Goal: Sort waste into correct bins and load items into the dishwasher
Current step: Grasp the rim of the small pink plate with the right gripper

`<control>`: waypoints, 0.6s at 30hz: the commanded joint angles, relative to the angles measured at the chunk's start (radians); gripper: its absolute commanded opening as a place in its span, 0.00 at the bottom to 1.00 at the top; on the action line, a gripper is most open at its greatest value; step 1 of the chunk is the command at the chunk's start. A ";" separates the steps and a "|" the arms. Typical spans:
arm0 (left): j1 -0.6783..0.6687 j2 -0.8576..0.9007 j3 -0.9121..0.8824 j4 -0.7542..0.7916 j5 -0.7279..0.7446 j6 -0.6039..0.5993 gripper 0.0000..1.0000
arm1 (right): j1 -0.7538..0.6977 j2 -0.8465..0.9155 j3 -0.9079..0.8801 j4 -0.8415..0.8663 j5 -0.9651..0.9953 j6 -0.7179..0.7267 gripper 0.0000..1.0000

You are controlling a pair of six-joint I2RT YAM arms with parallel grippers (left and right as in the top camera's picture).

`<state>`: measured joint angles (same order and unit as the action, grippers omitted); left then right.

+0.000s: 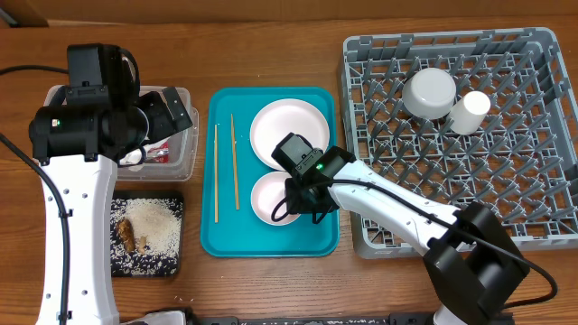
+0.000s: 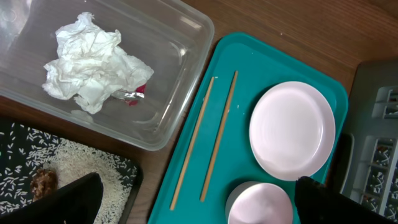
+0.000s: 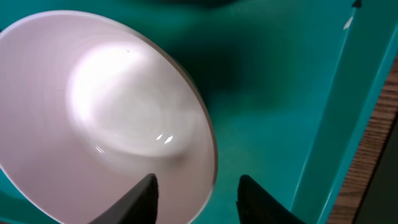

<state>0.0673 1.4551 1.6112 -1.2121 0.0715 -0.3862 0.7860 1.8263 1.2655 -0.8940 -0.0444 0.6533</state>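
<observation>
A white bowl (image 1: 271, 197) sits at the near end of the teal tray (image 1: 226, 239), beside a white plate (image 1: 289, 132) and two chopsticks (image 1: 235, 162). My right gripper (image 3: 198, 180) is open and straddles the bowl's (image 3: 106, 118) right rim, one finger inside and one outside, with a gap still showing. My left gripper (image 2: 198, 186) hangs open and empty above the clear tub (image 1: 176, 158). In the tub lie the crumpled napkin (image 2: 93, 62) and the red wrapper (image 2: 138, 92). Rice (image 1: 149, 226) and a brown scrap (image 1: 125, 235) lie in the black tray (image 1: 176, 262).
The grey dish rack (image 1: 506, 181) stands at the right, holding an upturned white bowl (image 1: 429, 93) and a small white cup (image 1: 470, 112) near its back. The rack's left wall stands close to the teal tray's right edge. Bare wooden table lies in front.
</observation>
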 commanded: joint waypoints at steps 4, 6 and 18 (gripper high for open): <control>-0.002 -0.002 0.014 0.001 -0.001 -0.006 1.00 | 0.001 0.005 -0.004 -0.001 -0.010 0.014 0.40; -0.002 -0.002 0.014 0.001 0.000 -0.006 1.00 | 0.001 0.005 -0.004 -0.003 -0.010 0.014 0.37; -0.002 -0.002 0.014 0.001 -0.001 -0.006 1.00 | 0.001 0.005 -0.015 0.013 -0.011 0.089 1.00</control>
<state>0.0673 1.4551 1.6112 -1.2121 0.0715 -0.3862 0.7860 1.8263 1.2583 -0.8932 -0.0486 0.7147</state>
